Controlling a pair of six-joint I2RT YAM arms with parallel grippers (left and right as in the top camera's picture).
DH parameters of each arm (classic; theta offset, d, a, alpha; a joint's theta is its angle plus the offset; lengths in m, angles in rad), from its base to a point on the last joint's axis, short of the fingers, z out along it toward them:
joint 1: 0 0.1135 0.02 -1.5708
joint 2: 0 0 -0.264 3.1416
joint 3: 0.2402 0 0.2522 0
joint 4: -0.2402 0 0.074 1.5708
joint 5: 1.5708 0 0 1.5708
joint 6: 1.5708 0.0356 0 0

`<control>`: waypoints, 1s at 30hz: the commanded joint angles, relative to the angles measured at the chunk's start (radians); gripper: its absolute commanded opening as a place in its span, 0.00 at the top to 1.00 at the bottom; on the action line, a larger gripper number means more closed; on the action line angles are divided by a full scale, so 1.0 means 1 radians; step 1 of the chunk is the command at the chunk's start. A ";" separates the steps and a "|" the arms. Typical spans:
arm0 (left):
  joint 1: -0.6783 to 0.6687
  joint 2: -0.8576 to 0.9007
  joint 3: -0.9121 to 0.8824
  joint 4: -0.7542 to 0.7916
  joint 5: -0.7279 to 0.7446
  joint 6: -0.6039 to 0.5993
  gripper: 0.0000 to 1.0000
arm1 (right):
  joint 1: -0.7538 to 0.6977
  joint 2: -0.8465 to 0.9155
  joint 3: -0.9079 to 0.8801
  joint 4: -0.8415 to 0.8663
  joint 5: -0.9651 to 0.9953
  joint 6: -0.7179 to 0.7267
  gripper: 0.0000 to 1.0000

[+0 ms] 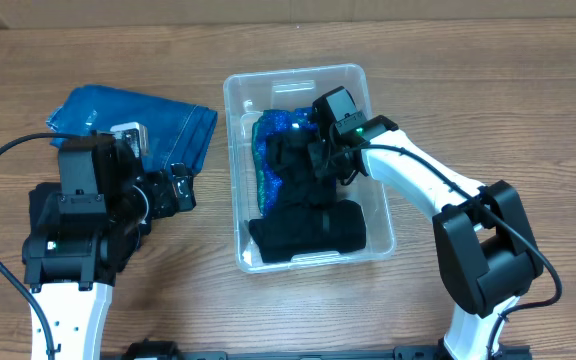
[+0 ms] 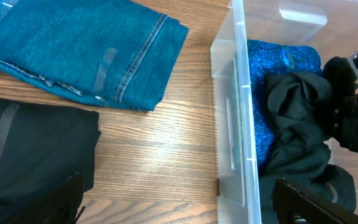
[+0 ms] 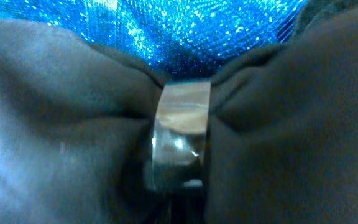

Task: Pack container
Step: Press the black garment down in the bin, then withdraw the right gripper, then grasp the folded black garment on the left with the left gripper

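The clear plastic container (image 1: 293,72) stands mid-table and holds a blue glittery cloth (image 1: 266,140) and black garments (image 1: 308,225). My right gripper (image 1: 320,155) is down inside the container, shut on a bunched black garment (image 3: 55,112). In the right wrist view the cloth folds tightly around the fingers (image 3: 179,143), with the glittery cloth (image 3: 216,25) behind. My left gripper (image 1: 178,188) is open and empty, high over the table left of the container. Its jaws (image 2: 185,208) are clear of the container's left wall (image 2: 244,124).
Folded blue jeans (image 1: 168,125) lie on the table to the left of the container, also seen in the left wrist view (image 2: 73,50). A black garment (image 2: 30,149) lies on the table below the jeans, under the left arm.
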 commanded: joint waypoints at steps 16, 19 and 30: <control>0.144 0.004 0.021 -0.166 -0.105 -0.194 0.00 | -0.200 -0.487 0.306 -0.383 0.138 0.008 0.00; 0.321 0.004 0.019 -0.255 -0.046 -0.232 0.00 | -0.402 -0.497 0.306 -0.423 0.103 0.080 0.00; 0.839 0.021 -0.380 0.053 0.220 -0.099 0.00 | -0.603 -0.497 0.302 -0.438 -0.051 0.076 0.00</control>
